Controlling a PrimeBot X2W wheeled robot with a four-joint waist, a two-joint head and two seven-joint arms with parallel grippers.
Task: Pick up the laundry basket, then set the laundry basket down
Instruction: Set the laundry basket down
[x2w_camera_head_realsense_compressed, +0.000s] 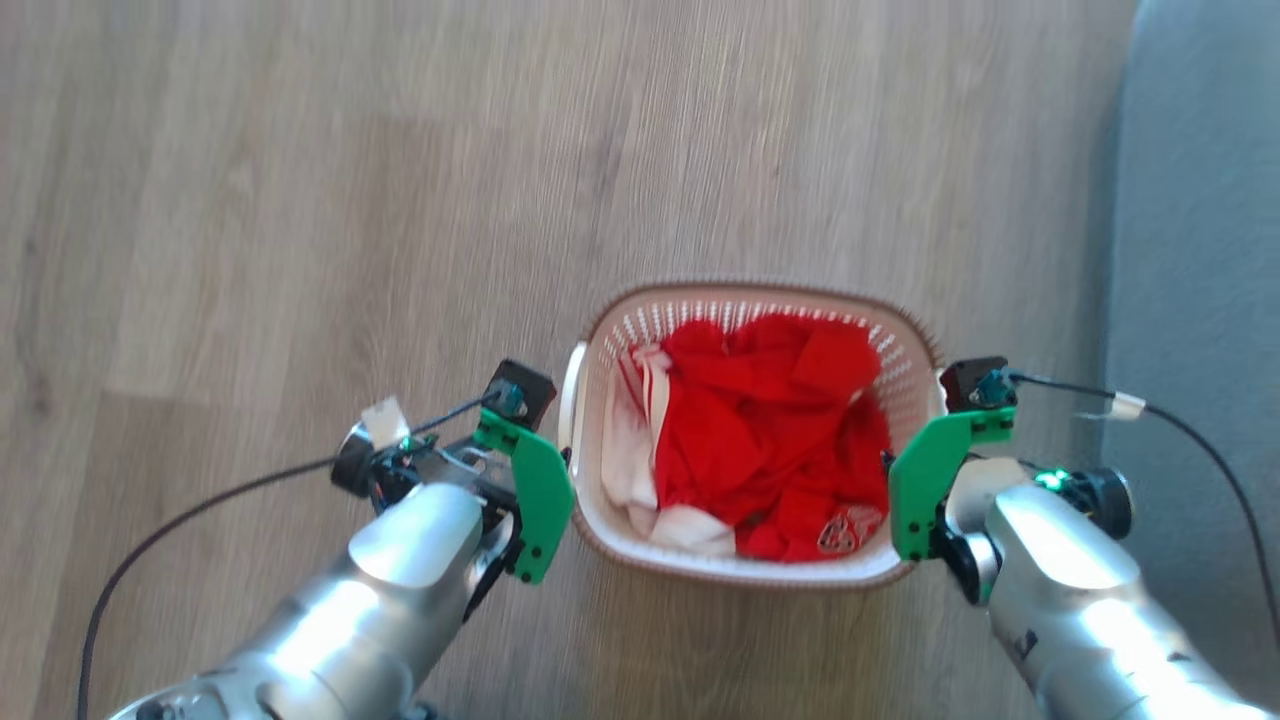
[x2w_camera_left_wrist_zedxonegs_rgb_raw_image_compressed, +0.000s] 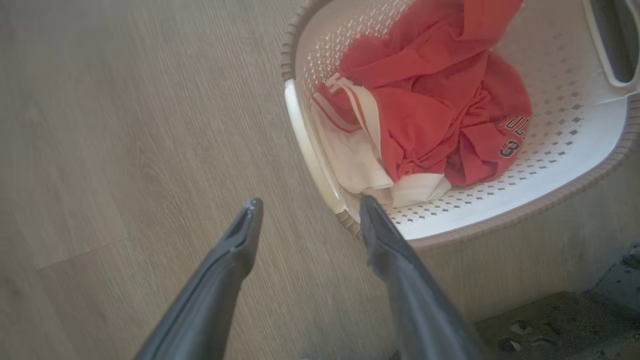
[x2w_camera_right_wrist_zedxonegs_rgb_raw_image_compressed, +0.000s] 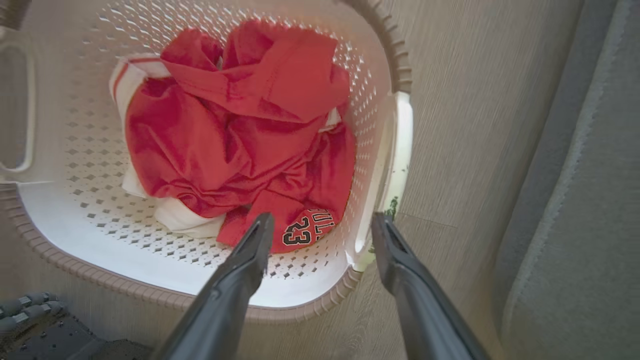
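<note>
One basket (x2w_camera_head_realsense_compressed: 760, 292) on floor (x2w_camera_head_realsense_compressed: 300, 200), mouth up, long axis left-right; one clothes heap (x2w_camera_head_realsense_compressed: 770, 440) inside; two grippers, spread, empty: left gripper (x2w_camera_left_wrist_zedxonegs_rgb_raw_image_compressed: 307, 207) beside left handle (x2w_camera_left_wrist_zedxonegs_rgb_raw_image_compressed: 305, 135); right gripper (x2w_camera_right_wrist_zedxonegs_rgb_raw_image_compressed: 322, 222) astride right handle (x2w_camera_right_wrist_zedxonegs_rgb_raw_image_compressed: 402, 140).

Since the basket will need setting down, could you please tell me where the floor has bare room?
The pale wood-plank floor is bare beyond the white perforated plastic laundry basket and left of the left gripper. Right is tight: the right gripper stands in the narrow strip before the grey soft surface.
</note>
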